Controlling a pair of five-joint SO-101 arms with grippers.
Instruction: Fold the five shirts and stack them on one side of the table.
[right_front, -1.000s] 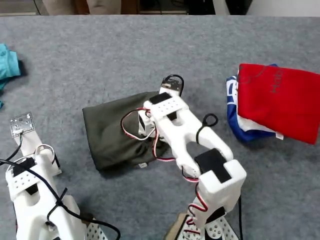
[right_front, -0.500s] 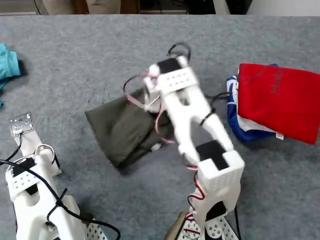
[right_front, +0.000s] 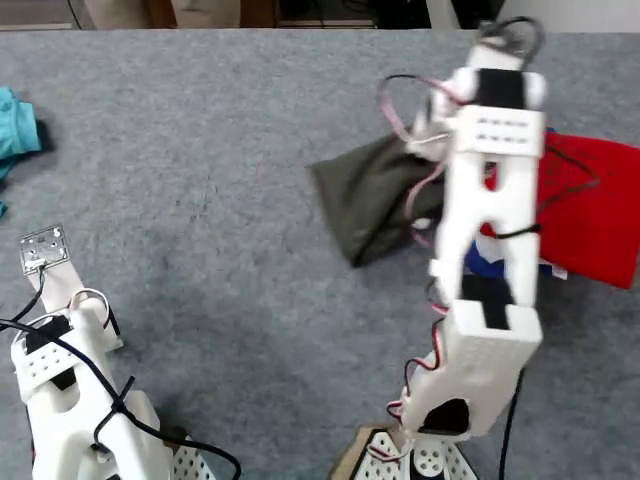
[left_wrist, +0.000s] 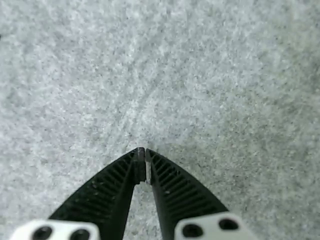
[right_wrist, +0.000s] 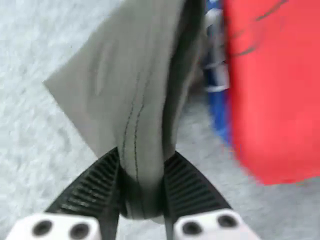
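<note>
The right gripper (right_wrist: 142, 156) is clamped on one end of a folded olive shirt (right_front: 370, 205), its black fingers (right_wrist: 110, 172) pinching the doubled cloth along a stitched seam. From the clamp the olive shirt (right_wrist: 135, 95) runs out ahead of the gripper. In the high view its long axis lies on a slant: the held end is toward the counter's right edge and the free end points to the left and the near edge. Whether the free end rests on the counter (right_front: 200, 150) cannot be told.

The right arm (right_front: 490, 200) stretches from its base at the near edge toward the far right. It crosses over the stack at the right edge, where a red shirt (right_front: 595, 215) lies folded on top of a blue shirt (right_front: 478, 264). The olive shirt's held end sits just beside this stack, and the red shirt's outer side reaches the right edge.

A teal shirt (right_front: 15, 130) lies bunched at the far left edge, well apart from the rest. A wide stretch of grey counter lies between it and the olive shirt.

The left arm (right_front: 70, 390) sits at the near left corner. The left gripper (left_wrist: 141, 160) is over the grey surface with its tips pressed together on nothing.
</note>
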